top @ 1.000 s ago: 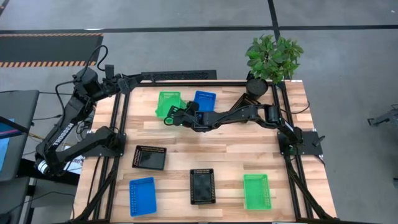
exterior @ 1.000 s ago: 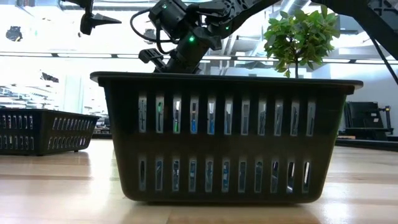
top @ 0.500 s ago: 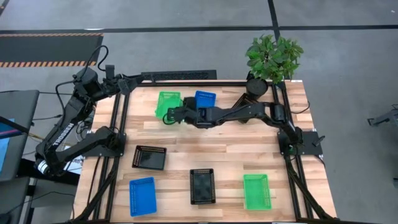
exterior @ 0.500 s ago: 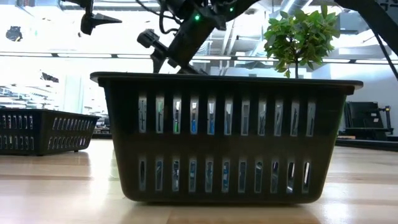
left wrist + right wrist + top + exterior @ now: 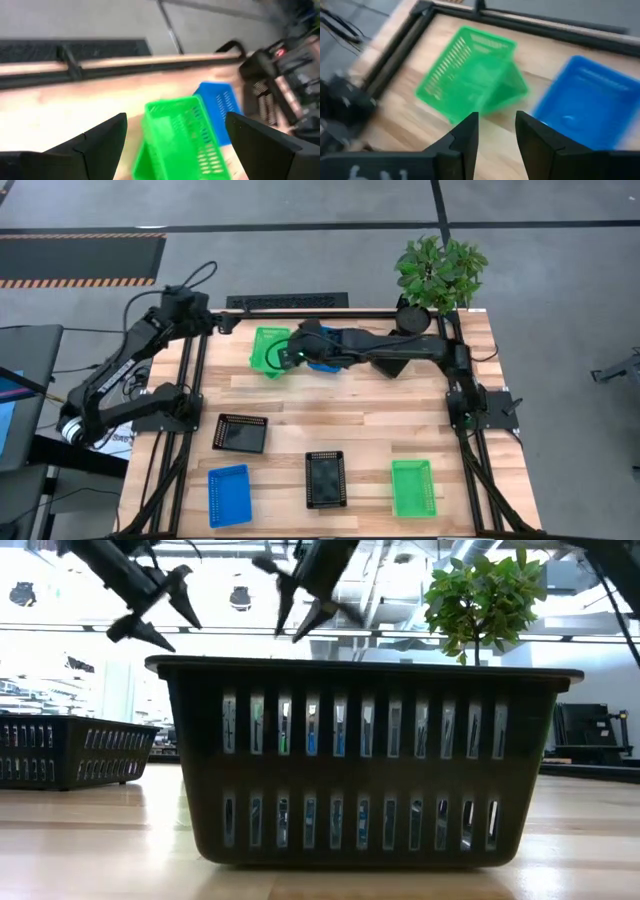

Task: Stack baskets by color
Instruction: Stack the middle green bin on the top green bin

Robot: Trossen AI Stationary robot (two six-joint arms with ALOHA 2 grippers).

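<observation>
right gripper (image 5: 285,358) at far edge of table (image 5: 370,420), fingers apart, empty, over tilted green baskets (image 5: 268,348) | blue basket (image 5: 325,360) just beside, under right arm | left gripper (image 5: 222,323) fingers wide apart, far-left corner | near-edge baskets: long axes near-to-far, open wood between

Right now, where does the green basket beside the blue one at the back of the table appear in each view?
High view: green basket at the back left of the table.
Low view: not clearly in it; the near black basket blocks it.
Left wrist view: low centre.
Right wrist view: left of centre.
Shared landmark: the blue basket right beside it, also in the left wrist view and the right wrist view.
</observation>
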